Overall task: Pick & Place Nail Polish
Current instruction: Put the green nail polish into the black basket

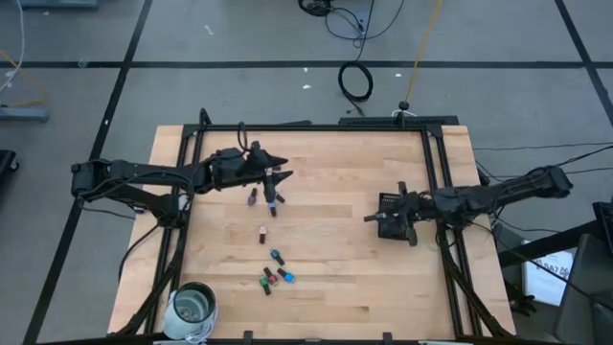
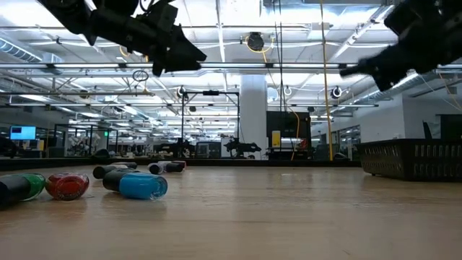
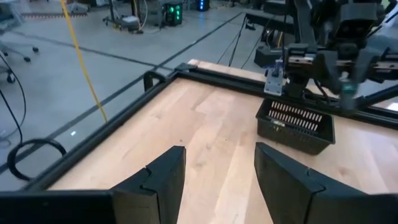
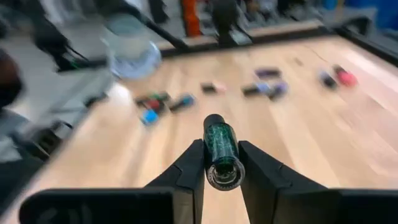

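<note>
My right tool pinches a green bottle near its tip, above the tray. Slim hold; bottle may slip or miss. Left tool, spread, empty, hovers over the desk.

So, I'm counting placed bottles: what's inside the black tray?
Nothing is visible inside the black tray; the right arm covers most of it. The right gripper, above it, holds a dark green nail polish bottle.

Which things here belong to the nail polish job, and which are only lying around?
Job: green nail polish bottle held by right gripper; loose nail polish bottles on the table; black basket; left gripper, open and empty.

Lying about: glass jar; cable coil on the floor.
</note>
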You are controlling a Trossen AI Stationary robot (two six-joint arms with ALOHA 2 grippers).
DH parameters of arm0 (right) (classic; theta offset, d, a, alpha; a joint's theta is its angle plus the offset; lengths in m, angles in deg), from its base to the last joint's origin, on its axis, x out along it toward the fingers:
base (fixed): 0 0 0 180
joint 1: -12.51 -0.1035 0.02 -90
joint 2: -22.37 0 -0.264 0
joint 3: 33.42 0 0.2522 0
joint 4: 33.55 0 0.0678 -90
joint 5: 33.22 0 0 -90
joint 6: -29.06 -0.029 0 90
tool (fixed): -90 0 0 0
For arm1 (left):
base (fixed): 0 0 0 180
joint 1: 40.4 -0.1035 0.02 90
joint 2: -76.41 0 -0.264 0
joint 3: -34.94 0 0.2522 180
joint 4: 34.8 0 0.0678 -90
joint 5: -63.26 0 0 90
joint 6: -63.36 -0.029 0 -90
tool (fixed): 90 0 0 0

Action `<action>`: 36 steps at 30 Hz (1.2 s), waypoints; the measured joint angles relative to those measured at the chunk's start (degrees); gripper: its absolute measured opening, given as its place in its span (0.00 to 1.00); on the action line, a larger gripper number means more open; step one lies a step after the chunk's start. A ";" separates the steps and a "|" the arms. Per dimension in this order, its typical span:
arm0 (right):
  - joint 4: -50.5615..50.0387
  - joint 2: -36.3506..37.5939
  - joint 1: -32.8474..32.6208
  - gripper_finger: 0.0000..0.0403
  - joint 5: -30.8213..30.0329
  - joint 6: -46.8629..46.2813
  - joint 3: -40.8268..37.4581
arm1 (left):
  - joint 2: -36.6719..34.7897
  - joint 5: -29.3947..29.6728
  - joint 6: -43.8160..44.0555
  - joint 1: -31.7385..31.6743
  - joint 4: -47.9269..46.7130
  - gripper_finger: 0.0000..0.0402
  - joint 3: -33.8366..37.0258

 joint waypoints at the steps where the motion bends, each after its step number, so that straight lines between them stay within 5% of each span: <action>1: -2.99 1.10 -0.48 0.16 -1.97 -0.61 0.00 | 0.00 -0.02 0.48 0.00 -0.49 0.46 0.00; 8: -18.32 6.70 -1.60 0.16 -9.37 -7.49 0.00 | 0.00 -0.03 0.49 0.00 0.30 0.46 -0.01; 16: -22.12 7.97 -1.60 0.16 -9.64 -13.13 0.99 | 0.00 -0.04 0.42 0.00 3.25 0.46 -0.02; 24: -32.36 7.27 -1.62 0.16 -17.92 -26.33 4.50 | 0.00 -0.06 0.49 0.00 3.49 0.46 -0.02; 36: -42.79 1.91 -1.57 0.16 -13.36 -40.34 4.50 | 0.00 0.26 0.42 0.01 3.29 0.46 -0.02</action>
